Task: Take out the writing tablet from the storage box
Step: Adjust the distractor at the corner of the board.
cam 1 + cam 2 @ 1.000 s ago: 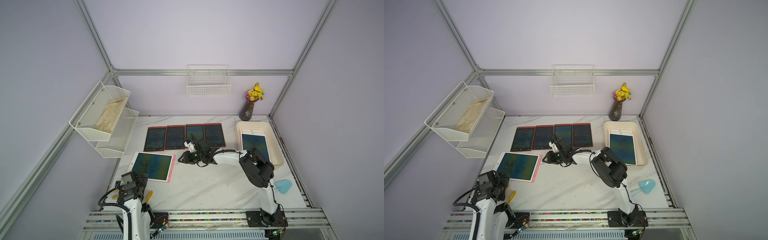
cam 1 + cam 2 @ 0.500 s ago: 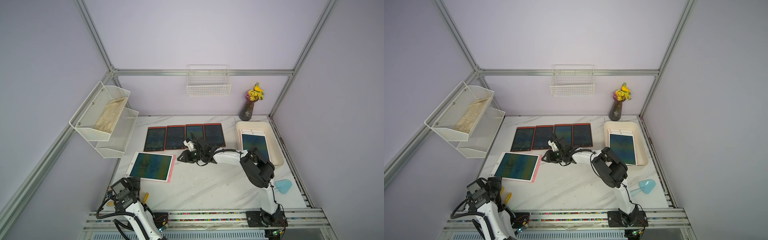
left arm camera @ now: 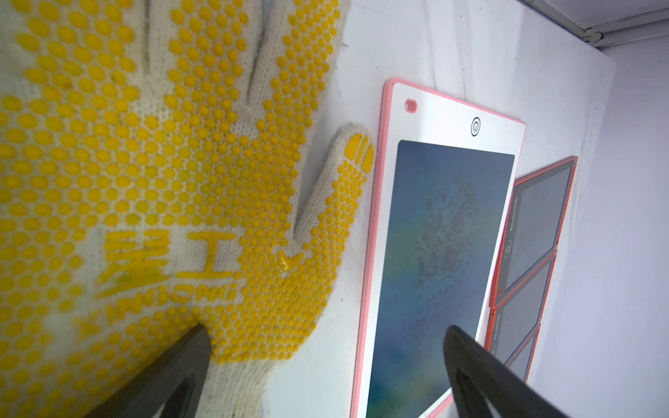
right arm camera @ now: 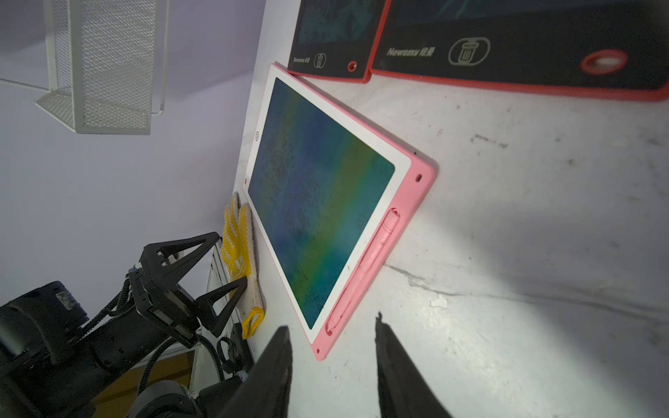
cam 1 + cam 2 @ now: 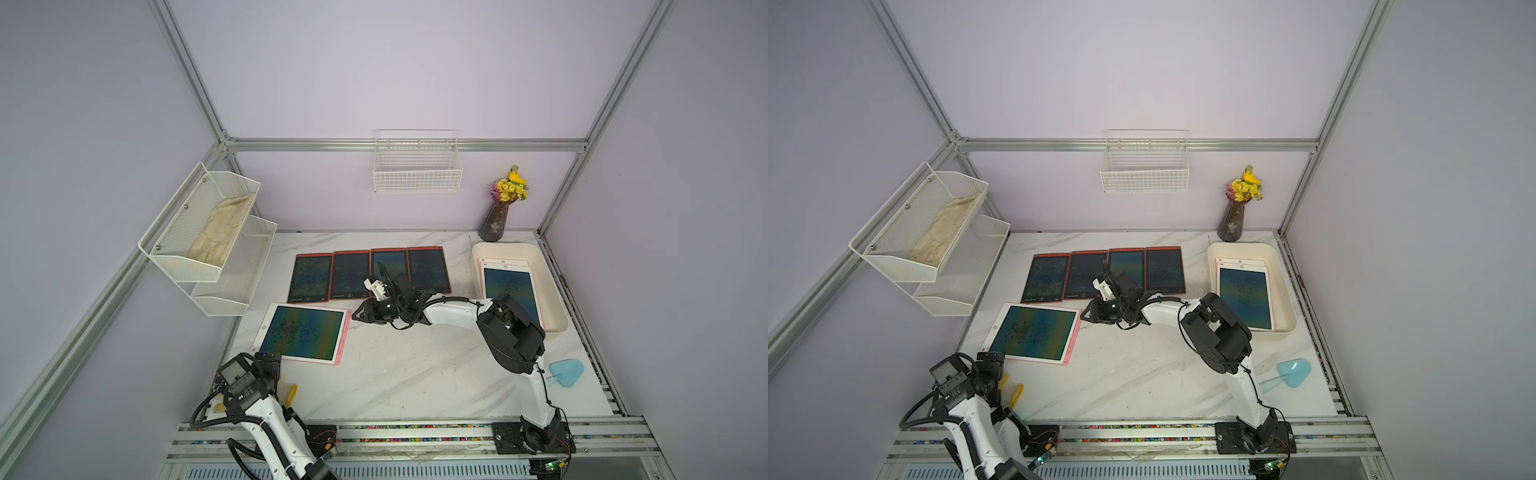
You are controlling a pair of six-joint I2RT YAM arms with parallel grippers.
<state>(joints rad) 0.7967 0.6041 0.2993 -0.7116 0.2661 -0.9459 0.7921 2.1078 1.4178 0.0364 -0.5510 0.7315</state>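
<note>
The cream-white storage box (image 5: pixel 555 291) stands at the table's right rear. Inside it lie stacked white-framed writing tablets (image 5: pixel 510 291), the top one showing a blue-green screen (image 5: pixel 1246 297). A pink-backed tablet (image 5: pixel 301 332) lies flat on the table at the front left. My right gripper (image 5: pixel 358 313) hovers just off that tablet's right edge, open, with nothing between its fingers (image 4: pixel 331 325). My left gripper (image 5: pixel 267 360) is open at the tablet's near left corner, above a yellow-dotted glove (image 3: pixel 181 181); its jaws span the glove and the tablet's edge (image 3: pixel 327 329).
Several red-framed dark tablets (image 5: pixel 370 274) lie in a row behind the pink one. A flower vase (image 5: pixel 496 218) stands by the box. A wire basket (image 5: pixel 417 170) hangs on the back wall and a mesh shelf (image 5: pixel 208 232) on the left. A blue object (image 5: pixel 566 372) lies front right.
The left arm's wrist has swung toward the front left corner and its upper part now leans in from the right. The right arm and all tablets have stayed put.
</note>
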